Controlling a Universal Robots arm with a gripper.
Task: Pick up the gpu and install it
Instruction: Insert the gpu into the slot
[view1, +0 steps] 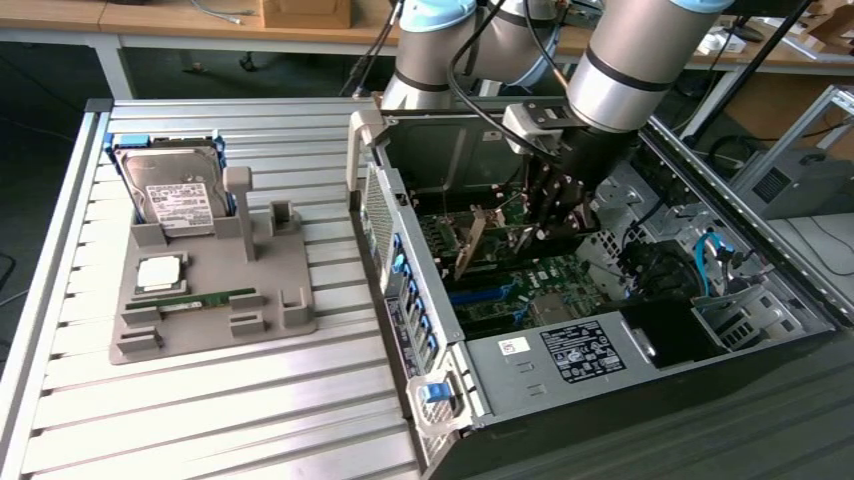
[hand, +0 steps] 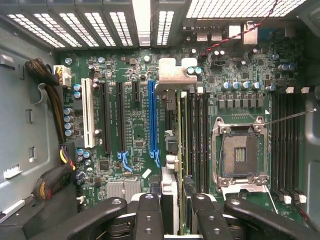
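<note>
Item: my gripper (view1: 545, 222) pinched the card (view1: 470, 243) edge-on between its fingers (hand: 150, 212), held upright inside the open computer case (view1: 747, 300), motherboard (hand: 125, 125) directly beneath.

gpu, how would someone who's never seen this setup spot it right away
Start at the open computer case on the exterior view's right, with the motherboard exposed inside. The arm reaches down into it, and the pincer grips the gpu above the board. It is the thin brownish card standing on edge, unlike the thick silver hard drive and narrow green RAM stick on the grey tray.
</note>
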